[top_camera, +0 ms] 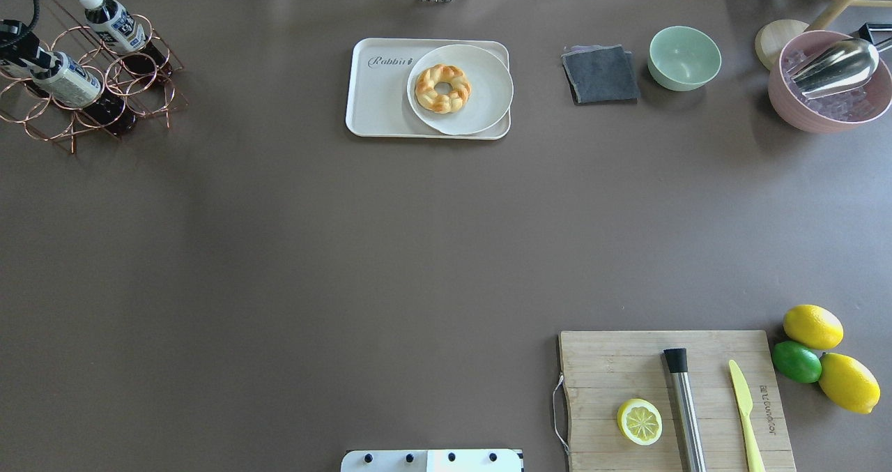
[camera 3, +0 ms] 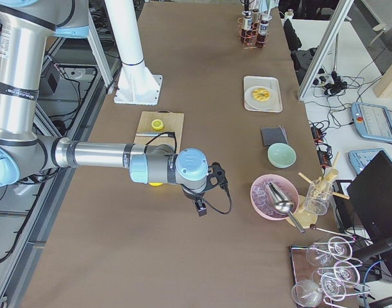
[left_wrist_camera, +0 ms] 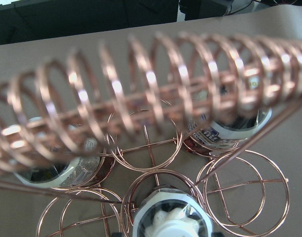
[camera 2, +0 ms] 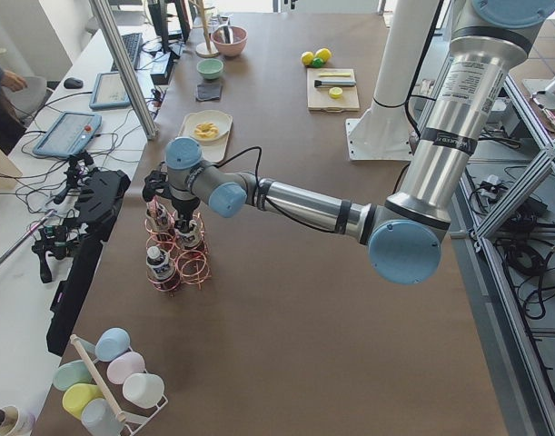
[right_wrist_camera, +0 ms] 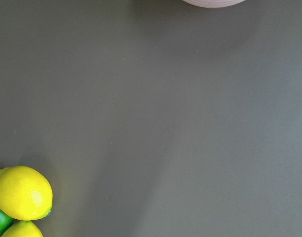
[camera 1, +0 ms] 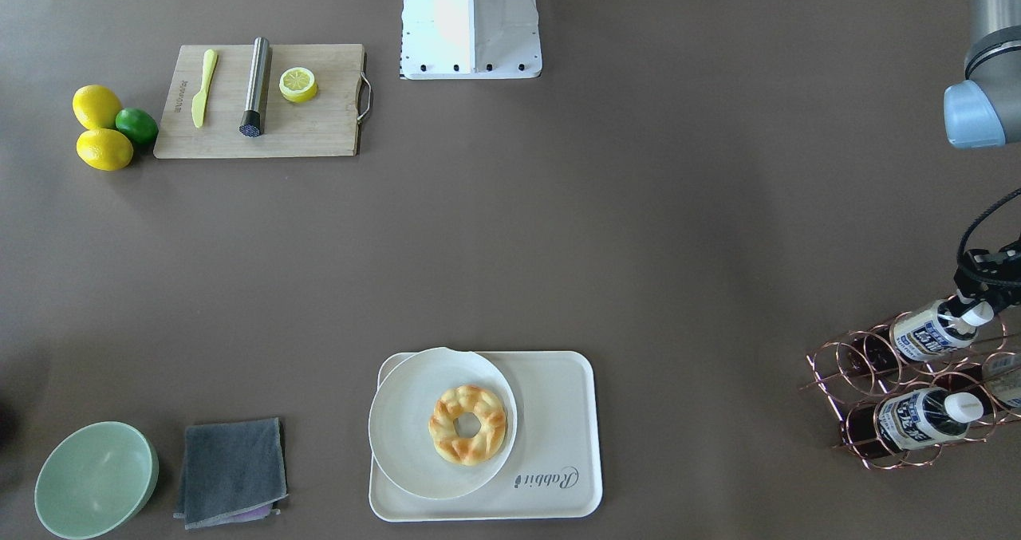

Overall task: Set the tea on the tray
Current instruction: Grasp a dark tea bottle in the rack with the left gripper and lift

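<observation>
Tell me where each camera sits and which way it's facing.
Front-facing: across the table, looking steeply down; base on top, left arm at right.
Overhead: above the robot's base, looking forward and down; left hand at rack.
Exterior left: left table end; left arm near.
Exterior right: right end; right arm near.
Left wrist: down into rack, onto tea cap.
Right wrist: down at table, lemons.
First two share the tray.

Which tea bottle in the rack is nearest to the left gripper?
The tea bottle at the left gripper, in the rack row nearer the robot; the other bottles sit apart.
</observation>
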